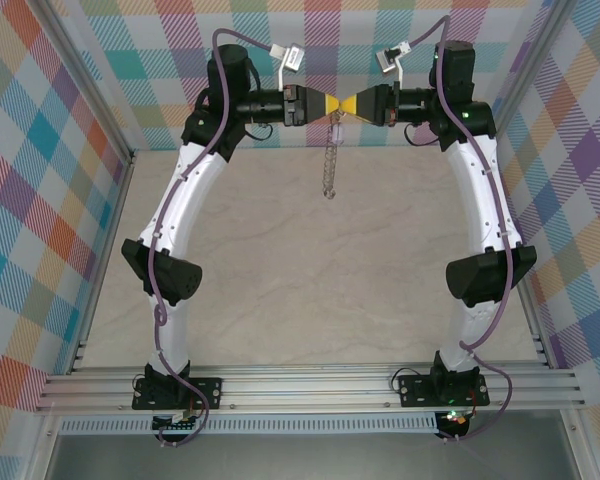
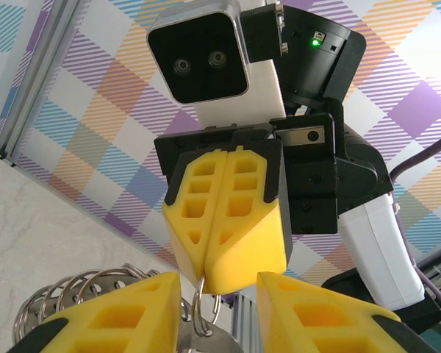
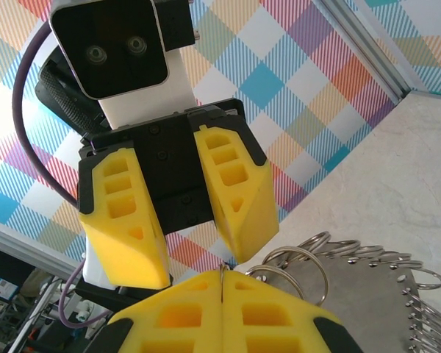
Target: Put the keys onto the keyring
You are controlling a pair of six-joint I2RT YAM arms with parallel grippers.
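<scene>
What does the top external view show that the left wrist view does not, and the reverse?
Top external adds the left arm and right arm from base to wrist, and the keyring hanging as a long chain of rings. Left wrist adds close detail: the right gripper shut on one keyring loop, the left gripper open around that loop, and the right wrist camera. Both share the grippers meeting tip to tip, the keyring, the table and the checked wall.
</scene>
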